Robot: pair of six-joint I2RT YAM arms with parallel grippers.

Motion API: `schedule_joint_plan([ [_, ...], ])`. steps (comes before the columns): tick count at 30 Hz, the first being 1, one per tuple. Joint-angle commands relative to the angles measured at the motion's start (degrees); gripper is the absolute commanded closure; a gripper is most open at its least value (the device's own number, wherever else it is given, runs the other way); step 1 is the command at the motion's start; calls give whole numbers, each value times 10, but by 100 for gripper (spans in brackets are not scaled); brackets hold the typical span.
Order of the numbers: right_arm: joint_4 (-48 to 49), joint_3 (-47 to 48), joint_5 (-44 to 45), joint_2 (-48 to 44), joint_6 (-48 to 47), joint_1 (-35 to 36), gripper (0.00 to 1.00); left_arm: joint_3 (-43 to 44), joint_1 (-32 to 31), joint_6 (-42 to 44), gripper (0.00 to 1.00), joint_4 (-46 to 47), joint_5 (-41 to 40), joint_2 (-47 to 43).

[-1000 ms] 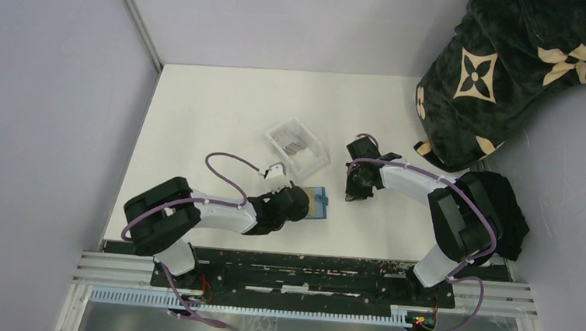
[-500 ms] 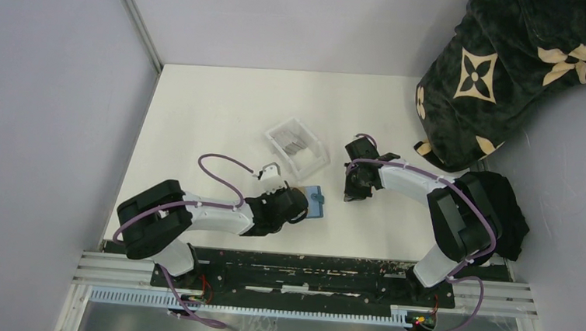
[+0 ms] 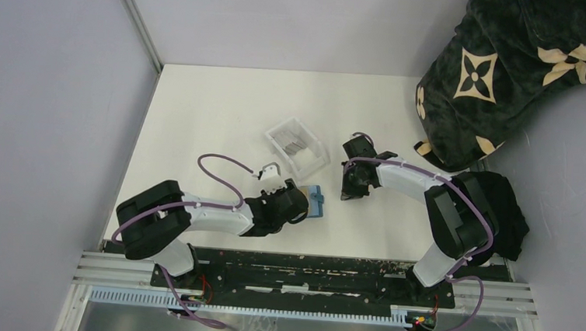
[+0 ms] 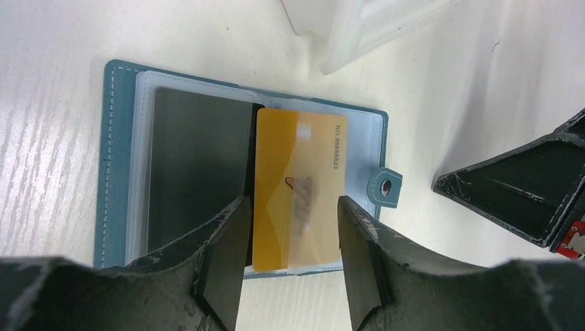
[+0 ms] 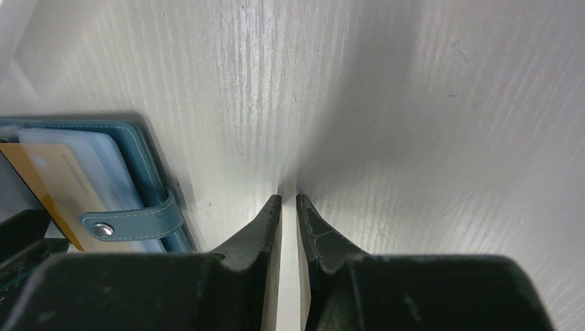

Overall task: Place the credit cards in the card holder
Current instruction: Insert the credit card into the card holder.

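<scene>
The left tool stands open over the card holder, one finger on each side of the gold card and gripping nothing. That card lies flat in the holder's right-hand pocket, apparently under the clear sleeve. Its long axis runs straight out from the tool, so the fingers bracket its short width. A dark grey card fills the left pocket, parallel to the gold one. The holder lies open and flat on the counter, with its snap tab pointing toward the right arm.

The right tool is closed on nothing, its tips down at the counter just beside the tab edge. The left arm is therefore the nearer one.

Beyond the holder's far edge sits the clear tray, where the next pick probably lies.

Count: two tools, one holder, one gold card, one dark card pocketed, one tray. The grey cards in the tray are too small to number
</scene>
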Motion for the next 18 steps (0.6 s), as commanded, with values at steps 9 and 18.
schedule_joint_plan([
  [9, 10, 21, 1, 17, -2, 5, 81, -11, 0, 30, 48, -20, -54, -36],
  [18, 8, 26, 3, 17, -2, 5, 81, 21, 2, 65, 49, -6, -33, 5],
])
